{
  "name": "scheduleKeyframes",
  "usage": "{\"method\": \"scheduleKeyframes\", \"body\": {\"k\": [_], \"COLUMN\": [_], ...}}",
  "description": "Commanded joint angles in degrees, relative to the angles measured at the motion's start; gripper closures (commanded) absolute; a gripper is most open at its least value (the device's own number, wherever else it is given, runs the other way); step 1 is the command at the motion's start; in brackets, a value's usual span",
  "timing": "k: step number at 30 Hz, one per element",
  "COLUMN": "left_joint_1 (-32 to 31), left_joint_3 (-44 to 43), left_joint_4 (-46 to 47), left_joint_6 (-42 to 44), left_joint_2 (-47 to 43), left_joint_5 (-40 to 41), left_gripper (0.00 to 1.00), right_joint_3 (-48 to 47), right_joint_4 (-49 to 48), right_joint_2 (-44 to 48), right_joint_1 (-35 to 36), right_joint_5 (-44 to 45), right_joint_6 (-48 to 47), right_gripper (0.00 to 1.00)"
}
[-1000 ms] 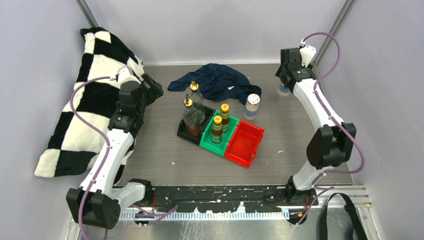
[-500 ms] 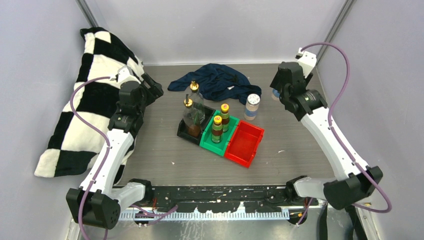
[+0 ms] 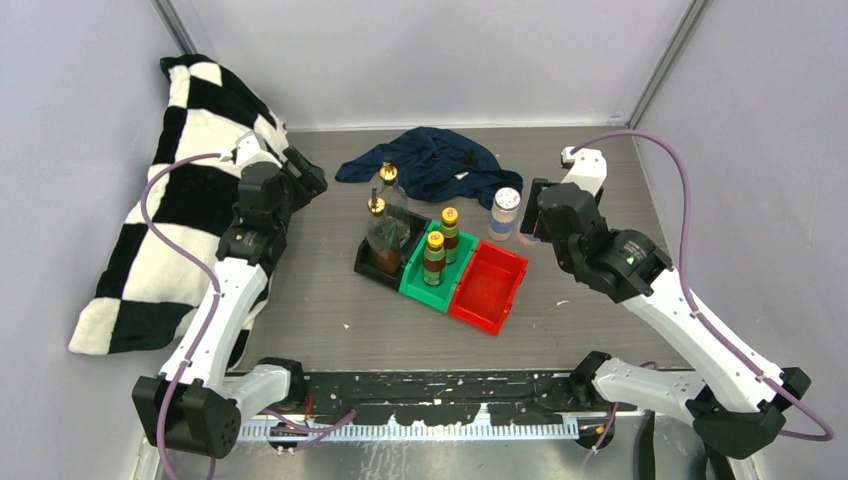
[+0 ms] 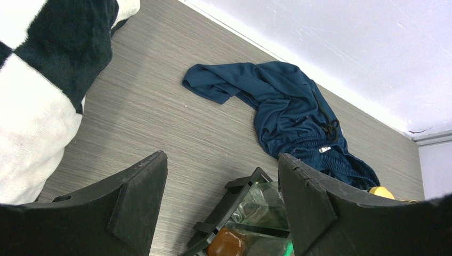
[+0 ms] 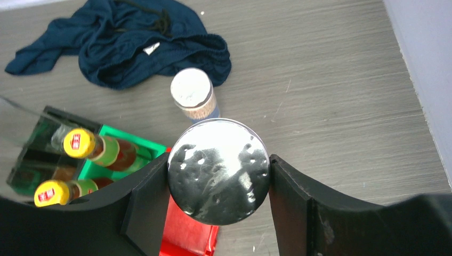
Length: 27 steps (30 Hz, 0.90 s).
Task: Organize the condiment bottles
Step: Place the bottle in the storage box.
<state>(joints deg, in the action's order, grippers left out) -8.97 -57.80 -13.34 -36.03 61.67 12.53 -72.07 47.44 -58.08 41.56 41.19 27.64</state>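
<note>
While our left jaws hang wide open, empty, over the grey worktop, our downturned right jaws clamp a shiny-lidded cylindrical jar.

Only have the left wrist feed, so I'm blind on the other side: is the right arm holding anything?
Observer: Yes, the right gripper is shut on a shiny-lidded jar, close to the red bin.
Operator: Anything in that bin?
Observer: No bottle in it. A second, white-capped jar stands on the table just beyond it.
Operator: Yellow caps?
Observer: Both yellow-capped bottles stand upright in the green bin.
</note>
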Motion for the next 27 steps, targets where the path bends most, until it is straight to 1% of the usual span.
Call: {"method": "scheduleKeyframes", "body": {"k": [1, 7, 11, 18, 27], "left_joint_1": [0.36, 0.36, 0.36, 0.36, 0.36], "left_joint_3": [0.06, 0.00, 0.04, -0.02, 0.19], "left_joint_4": [2.99, 3.07, 3.12, 3.06, 3.06], "left_joint_6": [-0.62, -0.55, -0.53, -0.44, -0.44], "left_joint_2": [0.47, 0.64, 0.71, 0.82, 0.65], "left_joint_5": [-0.39, -0.41, -0.40, -0.40, -0.27], "left_gripper": [0.24, 0.24, 0.24, 0.24, 0.24], "right_joint_3": [1.03, 3.91, 5.93, 6.68, 8.71], "right_joint_4": [-1.03, -1.93, -4.06, -5.71, -7.97], "right_joint_2": [2.03, 1.34, 0.65, -0.60, -2.52], "right_joint_1": [4.68, 12.76, 15.76, 17.39, 17.44], "right_joint_5": [3.33, 4.34, 4.40, 3.15, 2.93], "right_joint_6": [2.27, 2.15, 1.51, 1.63, 2.07], "right_gripper": [0.99, 0.99, 0.99, 0.99, 0.99]}}
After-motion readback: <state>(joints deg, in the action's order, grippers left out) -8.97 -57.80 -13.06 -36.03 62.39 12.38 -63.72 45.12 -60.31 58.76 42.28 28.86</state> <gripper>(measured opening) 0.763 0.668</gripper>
